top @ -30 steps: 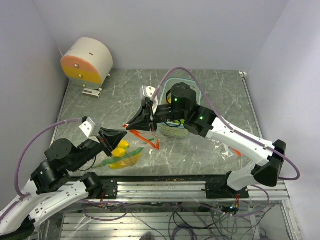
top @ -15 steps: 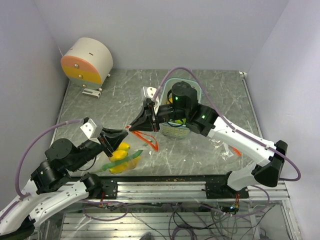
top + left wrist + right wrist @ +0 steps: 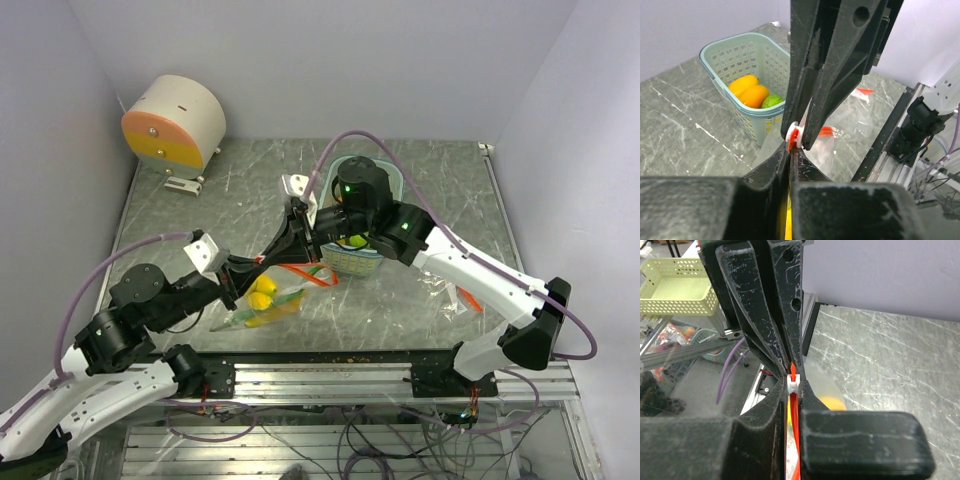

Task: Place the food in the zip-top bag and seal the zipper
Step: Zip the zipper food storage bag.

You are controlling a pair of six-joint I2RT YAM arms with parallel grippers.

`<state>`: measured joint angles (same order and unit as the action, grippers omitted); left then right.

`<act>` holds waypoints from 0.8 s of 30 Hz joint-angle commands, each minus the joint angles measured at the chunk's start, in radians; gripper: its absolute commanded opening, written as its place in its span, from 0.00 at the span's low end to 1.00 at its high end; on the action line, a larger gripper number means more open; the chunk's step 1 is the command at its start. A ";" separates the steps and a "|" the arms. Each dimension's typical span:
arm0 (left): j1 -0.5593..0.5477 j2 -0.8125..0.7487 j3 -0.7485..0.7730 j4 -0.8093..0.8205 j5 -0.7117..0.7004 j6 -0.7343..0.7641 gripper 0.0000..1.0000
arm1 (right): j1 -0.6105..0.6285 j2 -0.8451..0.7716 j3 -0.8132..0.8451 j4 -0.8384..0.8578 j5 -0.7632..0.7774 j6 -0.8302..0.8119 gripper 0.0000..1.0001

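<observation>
— what stood around the basket (image 3: 392, 180)?
— a round white drum (image 3: 175, 122) with an orange-and-yellow face, well away from the basket toward the far left of the table (image 3: 200, 190). on the basket's opposite side, nearer the right arm's base, lay some crumpled clear plastic (image 3: 455, 290) with an orange bit on it.
— was anything in the way?
— from above, the wrist of the right arm (image 3: 385, 225) hung over the basket and hid most of its inside. in each wrist view the other arm's black fingers crossed the middle of the picture.
— so what was in the basket?
— the left wrist view showed it: two orange-yellow mangoes (image 3: 756, 96) and a round green fruit (image 3: 771, 101) touching them.
— and the zip-top bag (image 3: 270, 308)?
— it hung by its mouth just beside the basket, on the side facing the left arm. yellow pieces (image 3: 260, 295) and a long green pepper (image 3: 290, 297) were inside it.
— the grippers?
— the left gripper (image 3: 790, 152) was clamped tight on the red-orange zipper (image 3: 793, 440). the right gripper (image 3: 792, 390) pinched the same strip at its small white slider (image 3: 792, 135), tip to tip with the left one, again just beside the basket.
</observation>
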<state>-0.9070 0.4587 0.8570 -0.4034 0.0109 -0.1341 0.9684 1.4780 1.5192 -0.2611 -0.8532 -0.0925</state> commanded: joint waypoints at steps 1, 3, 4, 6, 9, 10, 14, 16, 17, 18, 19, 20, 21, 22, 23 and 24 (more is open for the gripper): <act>-0.001 0.046 0.020 0.057 0.071 0.027 0.07 | 0.001 -0.013 0.019 -0.007 -0.026 -0.019 0.00; -0.001 0.064 0.036 0.032 0.088 0.036 0.07 | 0.002 -0.017 0.020 -0.020 -0.015 -0.030 0.00; -0.001 0.069 0.047 0.020 0.084 0.034 0.07 | 0.001 -0.019 0.019 -0.029 -0.007 -0.037 0.00; -0.001 0.061 0.066 0.003 0.054 0.022 0.07 | 0.001 -0.023 0.012 -0.048 0.022 -0.055 0.00; -0.001 0.023 0.091 -0.012 -0.010 0.013 0.07 | -0.003 -0.029 -0.019 -0.054 0.101 -0.066 0.00; -0.001 0.009 0.100 -0.019 -0.033 0.013 0.07 | -0.006 -0.030 -0.030 -0.057 0.124 -0.069 0.00; 0.000 -0.043 0.131 -0.055 -0.089 0.011 0.07 | -0.038 -0.034 -0.068 -0.050 0.145 -0.073 0.00; -0.001 -0.061 0.139 -0.065 -0.104 0.007 0.07 | -0.048 -0.034 -0.082 -0.047 0.134 -0.078 0.00; 0.000 -0.068 0.142 -0.069 -0.110 0.005 0.07 | -0.053 -0.035 -0.088 -0.045 0.131 -0.082 0.00; 0.000 -0.078 0.144 -0.074 -0.116 0.005 0.07 | -0.057 -0.036 -0.095 -0.044 0.130 -0.085 0.00; 0.000 -0.083 0.148 -0.078 -0.118 0.005 0.07 | -0.061 -0.038 -0.100 -0.041 0.127 -0.087 0.00; -0.001 -0.087 0.149 -0.083 -0.124 0.005 0.07 | -0.064 -0.038 -0.105 -0.043 0.126 -0.093 0.00; -0.001 -0.090 0.153 -0.089 -0.132 0.005 0.07 | -0.069 -0.038 -0.111 -0.049 0.128 -0.101 0.00; 0.000 -0.092 0.159 -0.100 -0.140 0.008 0.07 | -0.073 -0.038 -0.117 -0.054 0.130 -0.109 0.00; 0.000 -0.092 0.170 -0.114 -0.152 0.011 0.07 | -0.079 -0.039 -0.123 -0.060 0.131 -0.114 0.00; -0.001 -0.093 0.184 -0.128 -0.167 0.012 0.07 | -0.086 -0.041 -0.134 -0.057 0.130 -0.118 0.00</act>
<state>-0.9062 0.3870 0.9653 -0.5377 -0.0902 -0.1211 0.9211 1.4563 1.4250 -0.2787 -0.7685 -0.1703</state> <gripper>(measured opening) 0.075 0.046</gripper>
